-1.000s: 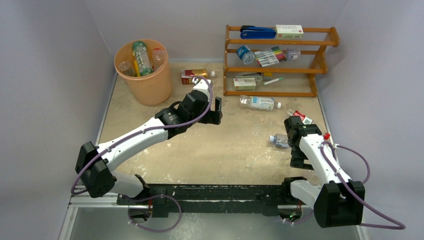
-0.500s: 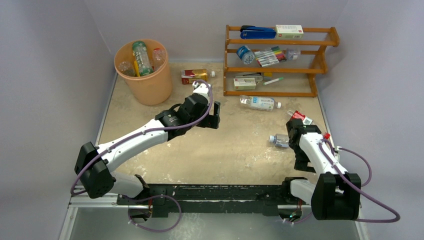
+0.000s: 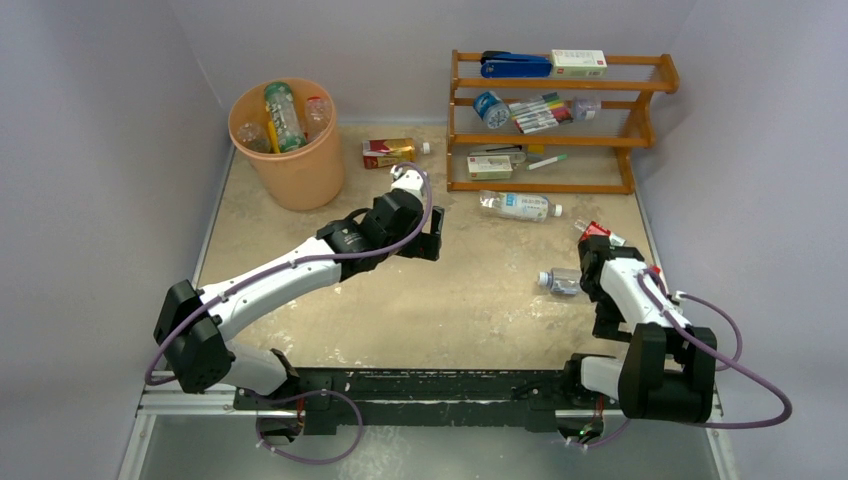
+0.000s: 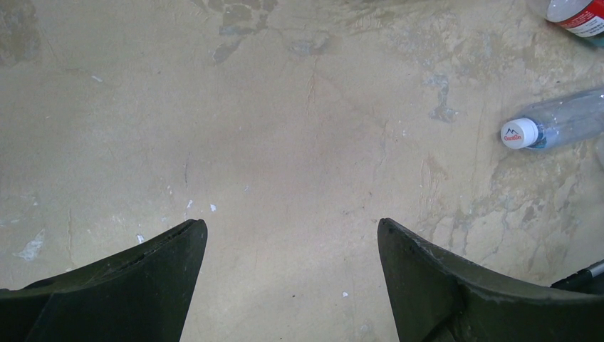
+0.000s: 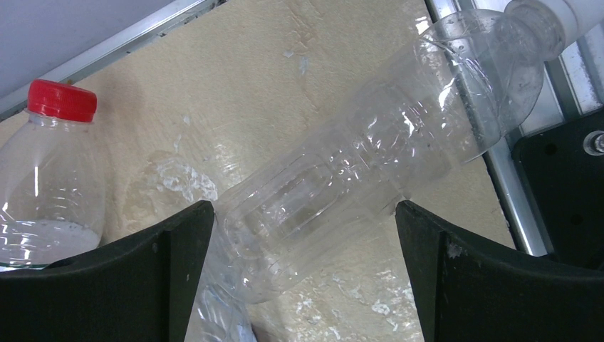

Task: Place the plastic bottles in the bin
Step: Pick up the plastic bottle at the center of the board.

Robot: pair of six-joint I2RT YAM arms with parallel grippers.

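Item: my left arm (image 3: 290, 268) reached diagonally from lower left to frame centre; left gripper (image 3: 433, 232), jaws stood wide apart. Item: my right arm (image 3: 632, 300) sat folded at right edge; right gripper (image 5: 305, 214) gaped, pointing down.

The top camera is looking down from above and behind the arm bases, facing the rack (image 3: 560, 110) at the far side and taking in the whole table (image 3: 480, 320). The left wrist camera is hanging close over bare table in front of the rack's left end, aiming down at a slant past the left gripper (image 4: 290, 224). At its right edge it is catching a white-capped bottle (image 4: 563, 122), which the top view is also showing in front of the rack's right end. The right wrist camera is sitting much nearer the surface, further out from that same end. It is looking past the right gripper (image 5: 305, 206) at a clear bottle (image 5: 370, 157) and a red-capped bottle (image 5: 50, 185).
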